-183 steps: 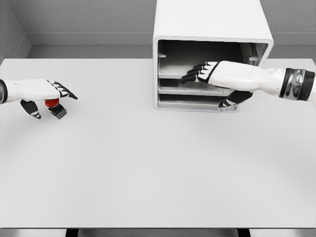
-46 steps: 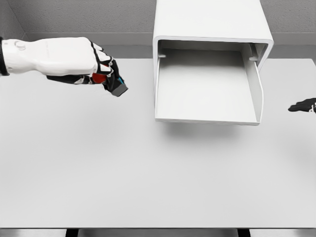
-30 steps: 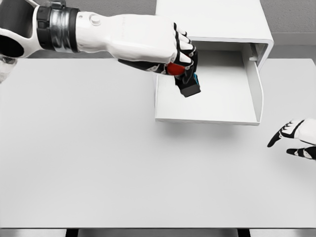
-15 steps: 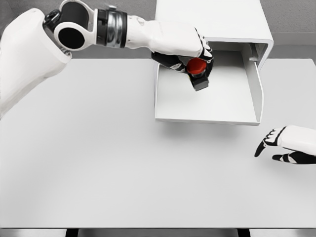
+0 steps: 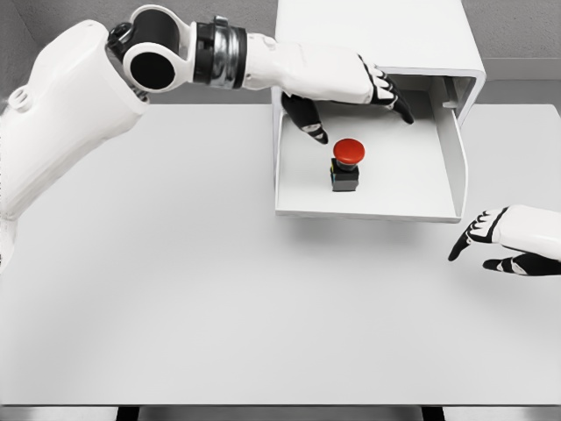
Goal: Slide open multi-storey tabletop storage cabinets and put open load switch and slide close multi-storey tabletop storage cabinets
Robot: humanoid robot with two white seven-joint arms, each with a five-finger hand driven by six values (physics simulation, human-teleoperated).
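Head view. The storage cabinet (image 5: 377, 39) stands at the counter's (image 5: 175, 298) far edge, toward 1 o'clock, its top drawer (image 5: 412, 189) slid out. The load switch (image 5: 345, 165), red button uppermost on a dark base, sits upright on the drawer floor, left of centre. The left hand (image 5: 346, 88) hovers above the drawer at 11 o'clock from the switch, fingers spread, holding nothing. The right hand (image 5: 504, 239) hangs near the counter at 4 o'clock from the drawer, fingers loosely parted; contact with the counter probably lacking, unclear.
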